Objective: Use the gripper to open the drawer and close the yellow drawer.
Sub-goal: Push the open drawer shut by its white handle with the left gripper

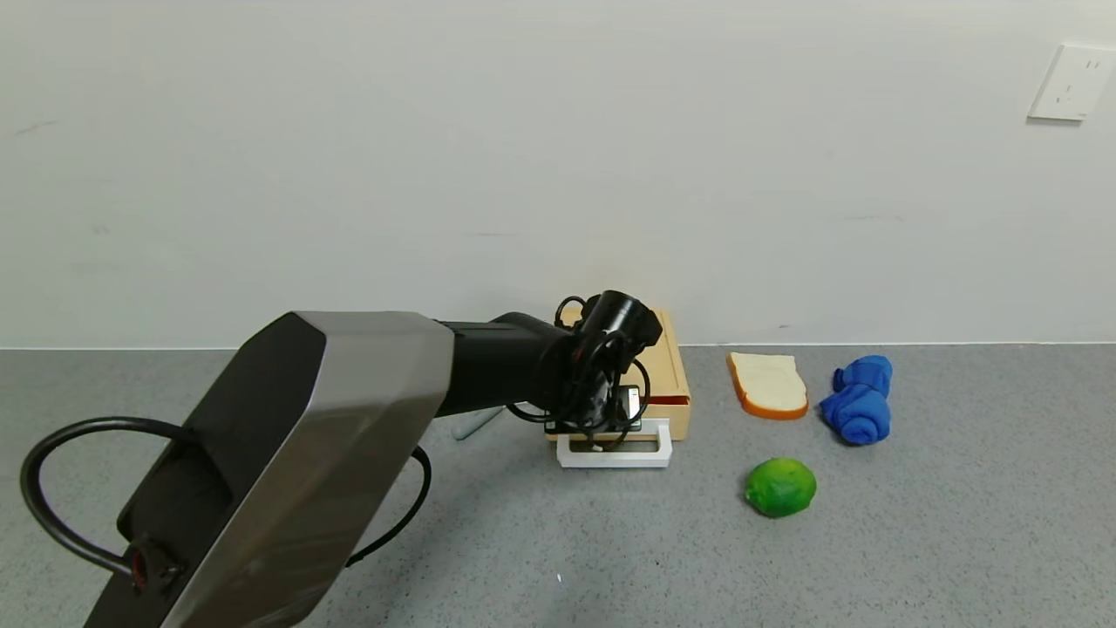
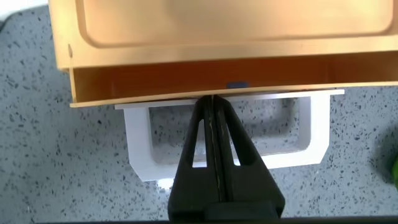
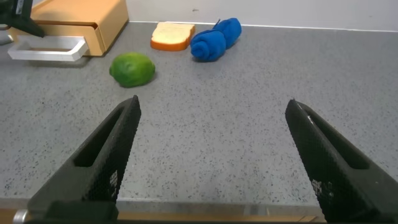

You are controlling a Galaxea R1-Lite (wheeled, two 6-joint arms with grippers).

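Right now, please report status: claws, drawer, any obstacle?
Left claw shut, tips in white handle at drawer front. Right claw open, parked over the table. Lime and bread lie aside, nothing blocking.

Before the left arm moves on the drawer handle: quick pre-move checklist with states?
1. Left gripper at the white handle, fingers pressed together inside the loop: ok.
2. Grip on handle: not ok, nothing clamped.
3. Drawer state: tray barely out, nearly shut.
4. Pull path in front of handle: ok, bare counter.
5. Lime, bread slice, blue cloth: ok, off to the side.
6. Right gripper: open, parked away.
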